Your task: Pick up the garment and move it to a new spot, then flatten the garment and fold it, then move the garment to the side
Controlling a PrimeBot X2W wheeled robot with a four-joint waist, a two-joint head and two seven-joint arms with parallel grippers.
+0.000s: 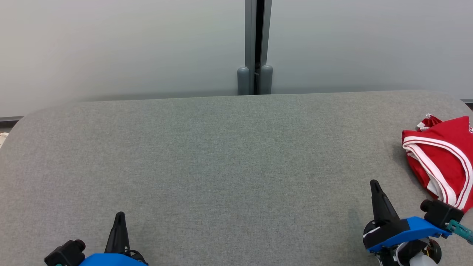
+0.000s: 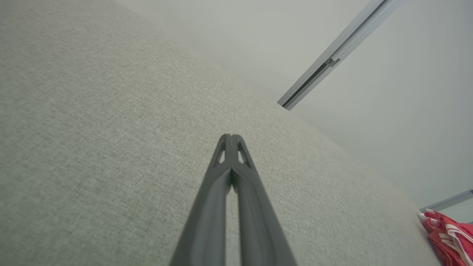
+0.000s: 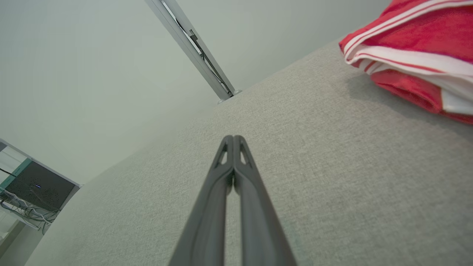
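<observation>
Grey woven fabric covers a broad table [image 1: 221,147] with rounded corners. Behind it stands a pale wall split by a grey upright post [image 1: 255,48].

Left gripper [image 1: 119,216]: low at the near edge of the table, on a blue housing. Its two long dark fingers are pressed together into a single point aimed straight away from the robot. The left wrist view shows the tips meeting with nothing between them, held just above bare cloth.

Right gripper [image 1: 374,183]: further forward over the table than the left one and well apart from it. Its blue housing is rolled to one side, so the fingers lean slightly inward. These fingers are also pinched tight and empty, and the right wrist view shows the tips touching each other over bare cloth.

Garment [image 1: 443,155]: red with white stripes along its edges, lying in a bunched, folded heap on the table. It sits to the outer side of the right gripper, ahead and to the right of the fingertips, near them but not touching. From the left gripper it is far off across the table, on the right.

A small white mark on the garment is cut off by the edge of the head view and cannot be read.

Beyond the table, to the left of the right gripper's fingers, the right wrist view shows a dark panel [image 3: 37,188] with loose cables.
</observation>
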